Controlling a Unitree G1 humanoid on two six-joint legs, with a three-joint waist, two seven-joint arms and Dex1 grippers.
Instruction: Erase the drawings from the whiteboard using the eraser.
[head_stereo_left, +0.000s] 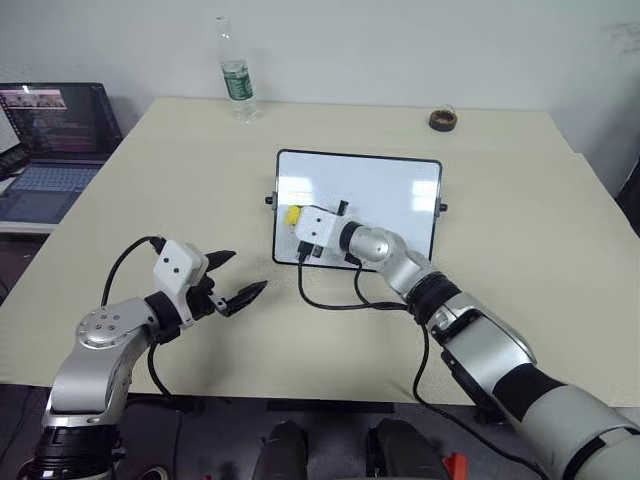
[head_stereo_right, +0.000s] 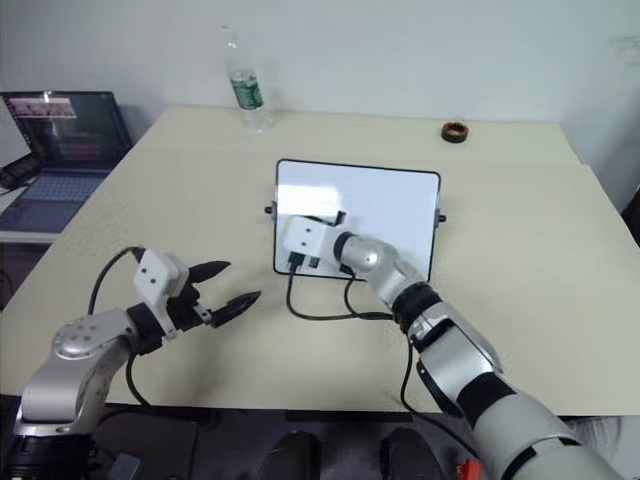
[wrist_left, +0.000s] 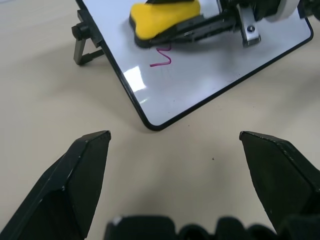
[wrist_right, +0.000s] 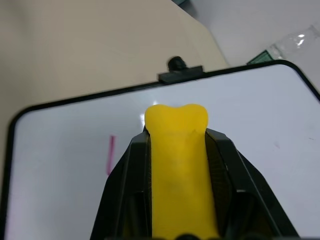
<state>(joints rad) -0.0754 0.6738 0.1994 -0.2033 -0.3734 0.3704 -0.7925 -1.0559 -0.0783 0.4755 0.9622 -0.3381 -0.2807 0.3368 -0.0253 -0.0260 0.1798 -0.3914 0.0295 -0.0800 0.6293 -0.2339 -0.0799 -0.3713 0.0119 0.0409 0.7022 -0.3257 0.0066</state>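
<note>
Right hand (wrist_right: 177, 150) clamping yellow eraser (wrist_right: 177, 165) over whiteboard (wrist_right: 260, 125), pink stroke (wrist_right: 110, 155) at nine o'clock, beige tabletop (wrist_right: 75, 45) beyond

Both head views look forward and down over the table (head_stereo_left: 150, 180) with the whiteboard (head_stereo_left: 400, 190) mid-frame, while the left wrist view looks closely along its own fingers at that board's near left corner and the right one at the yellow eraser between its fingers.
</note>
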